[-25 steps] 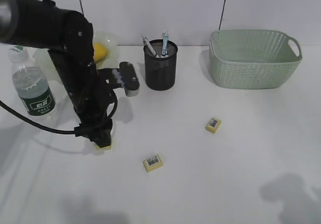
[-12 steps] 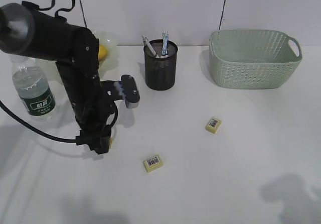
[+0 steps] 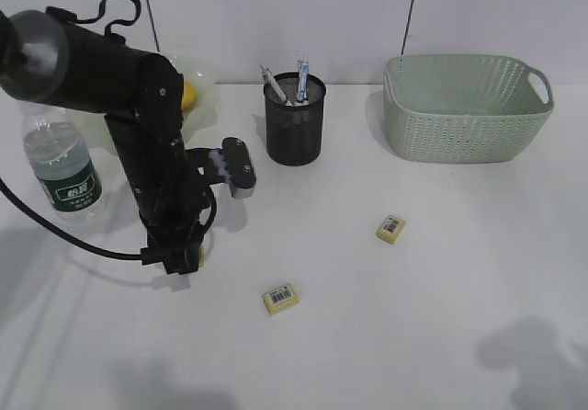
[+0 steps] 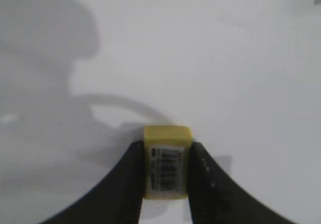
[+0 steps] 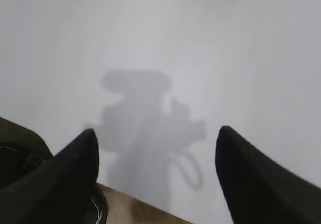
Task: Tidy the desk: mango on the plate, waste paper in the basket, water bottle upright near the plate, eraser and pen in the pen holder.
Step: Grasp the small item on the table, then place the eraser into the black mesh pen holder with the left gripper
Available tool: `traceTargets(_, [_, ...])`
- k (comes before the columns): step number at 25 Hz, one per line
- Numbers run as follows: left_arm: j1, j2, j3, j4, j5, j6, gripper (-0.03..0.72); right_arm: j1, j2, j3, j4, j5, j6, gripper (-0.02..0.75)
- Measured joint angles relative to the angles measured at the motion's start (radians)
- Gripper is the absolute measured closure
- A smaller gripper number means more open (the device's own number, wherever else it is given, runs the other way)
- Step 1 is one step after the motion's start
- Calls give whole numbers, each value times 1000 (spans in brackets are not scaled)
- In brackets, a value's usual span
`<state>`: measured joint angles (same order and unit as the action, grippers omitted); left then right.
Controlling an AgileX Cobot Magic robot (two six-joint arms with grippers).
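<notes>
Eraser [image 4: 166, 162], small yellow block w/ barcode label, sits pinched between the left gripper [image 4: 165, 184] jaws, which press on its two long sides just above the desk [image 3: 441, 318] front-left. Prob light, stiff w/ a bit of give, rubbery so not slippery; side grip across the narrow width looks best. Two more erasers [image 3: 280, 298] [image 3: 390, 229] lie loose mid-desk. Pen holder [image 3: 294, 120] stands further back, pens inside. Right gripper [image 5: 156, 153] spread wide, holding nothing, over bare desk.
</notes>
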<state>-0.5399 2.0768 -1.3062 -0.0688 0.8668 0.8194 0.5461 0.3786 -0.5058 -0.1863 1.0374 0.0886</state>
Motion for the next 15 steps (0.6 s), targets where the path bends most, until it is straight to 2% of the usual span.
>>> traceTargets(7, [-1, -36, 5, -35, 31, -24, 480, 0, 0, 0, 0, 0, 0, 167])
traceTargets(15, [-1, -246, 7, -36, 13, -61, 480, 0, 0, 0, 0, 0, -1, 167])
